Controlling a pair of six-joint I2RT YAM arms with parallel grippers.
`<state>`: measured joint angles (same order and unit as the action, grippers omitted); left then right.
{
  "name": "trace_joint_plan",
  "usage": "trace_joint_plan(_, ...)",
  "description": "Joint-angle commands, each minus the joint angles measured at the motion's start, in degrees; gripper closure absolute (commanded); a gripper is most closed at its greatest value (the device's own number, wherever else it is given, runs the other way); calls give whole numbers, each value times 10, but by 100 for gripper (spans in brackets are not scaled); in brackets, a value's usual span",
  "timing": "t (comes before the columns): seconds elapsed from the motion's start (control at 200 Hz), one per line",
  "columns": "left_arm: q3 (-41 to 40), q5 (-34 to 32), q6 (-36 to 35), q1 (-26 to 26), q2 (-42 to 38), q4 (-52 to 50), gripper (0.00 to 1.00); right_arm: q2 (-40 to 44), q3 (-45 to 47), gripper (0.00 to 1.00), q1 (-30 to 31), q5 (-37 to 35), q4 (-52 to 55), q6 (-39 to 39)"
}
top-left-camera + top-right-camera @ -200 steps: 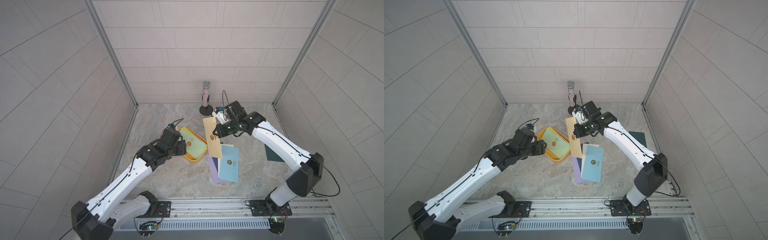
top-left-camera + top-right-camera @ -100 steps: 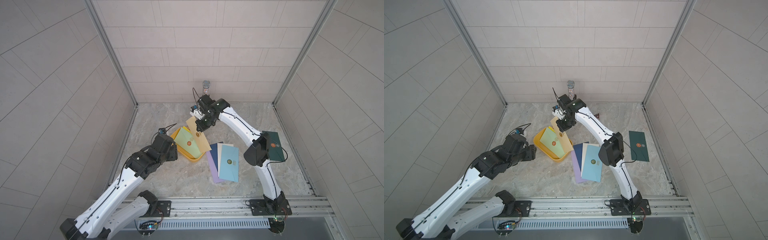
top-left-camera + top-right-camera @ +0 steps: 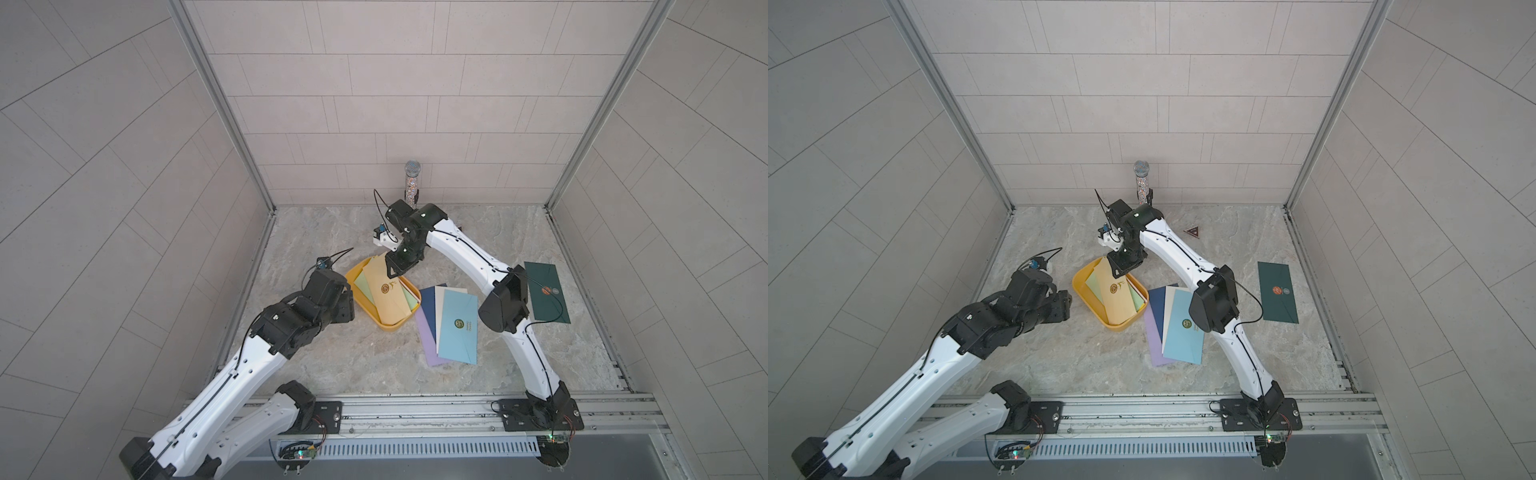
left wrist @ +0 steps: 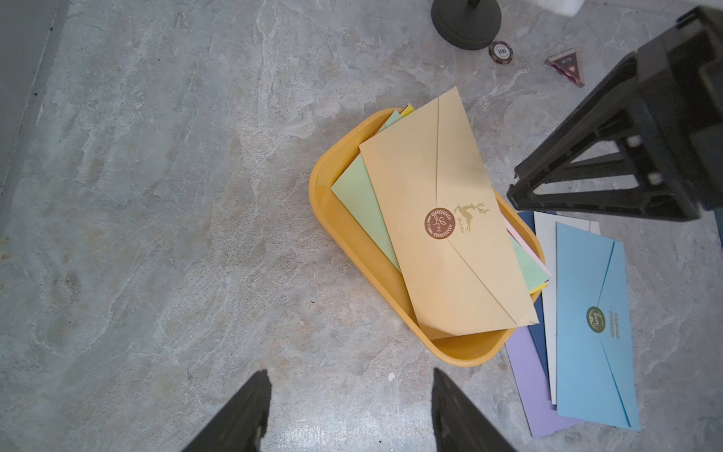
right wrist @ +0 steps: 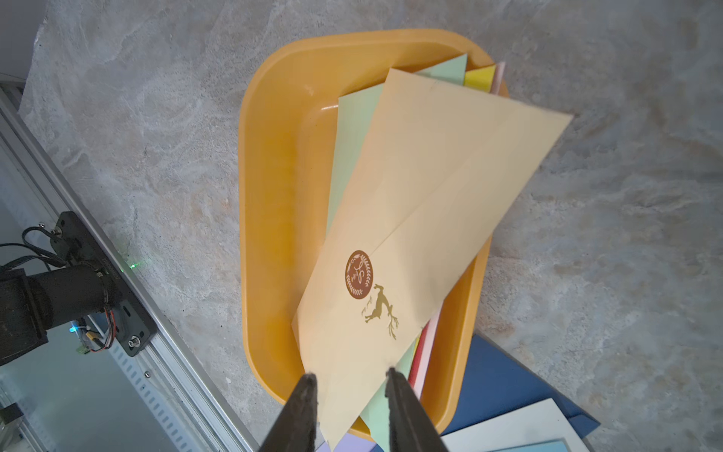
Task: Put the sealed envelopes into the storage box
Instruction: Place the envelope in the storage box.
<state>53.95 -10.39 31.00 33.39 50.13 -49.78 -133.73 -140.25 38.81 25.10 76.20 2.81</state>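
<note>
A tan sealed envelope lies slantwise atop the pile in the yellow storage box, overhanging the rim, seemingly because the box is shorter. The right fingers stand slightly parted over 1 end, gripping nothing. The left fingers, wide apart and empty, hover beside the box.

Pale tiled walls enclose a grey marbled floor — aluminium posts in both back corners, soft even light.

A: Entry: type of place?
B: Robot test cell, laboratory class; pale tiled panel walls on three sides; aluminium corner posts; marble-look tabletop.
A: Fixtures supporting the entry?
B: Aluminium rail along the front; two white-and-black arms mounted on it, left arm, right arm; bare circuit board with lit LEDs; vent grille.
</note>
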Motion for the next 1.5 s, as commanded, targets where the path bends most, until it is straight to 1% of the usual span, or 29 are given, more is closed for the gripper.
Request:
trace_joint_plan(0.0, -3, -7, -8, -3, -5, -9, 30, -4, 2, 65, 8, -6, 12, 3)
trace_joint_plan(0.125, -4, -6, -8, -3, -5, -9, 30, -2, 3, 64, 8, -15, 13, 6)
trace_joint_plan(0.22, -4, -5, -8, -3, -5, -9, 30, 8, 18, 62, 7, -71, -10, 26)
trace_joint_plan(0.275, -5, -6, -8, -3, -5, -9, 30, 18, 37, 57, 4, -89, -36, 46)
trace_joint_plan(0.32, -4, -7, -8, -3, -5, -10, 30, 22, 46, 54, 0, -90, -50, 56)
trace_joint_plan(0.385, -4, -7, -7, -3, -5, -10, 30, 22, 51, 51, -5, -86, -58, 64)
trace_joint_plan(0.545, -4, -9, -6, -3, -6, -10, 30, 14, 63, 50, -7, -70, -68, 67)
trace_joint_plan(0.73, -4, -8, -8, -3, -3, -10, 30, 16, 94, 53, -7, -34, -90, 78)
trace_joint_plan(0.936, -5, -8, -8, -3, -5, -10, 30, 20, 124, 56, -2, -24, -104, 82)
trace_joint_plan(1.231, -4, -10, -8, -3, -2, -10, 30, 37, 133, 73, 11, -22, -107, 81)
trace_joint_plan(1.386, -5, -9, -7, -3, -2, -11, 30, 48, 130, 73, 19, -48, -106, 80)
trace_joint_plan(1.496, -5, -9, -8, -3, -2, -11, 30, 54, 130, 66, 19, -64, -103, 80)
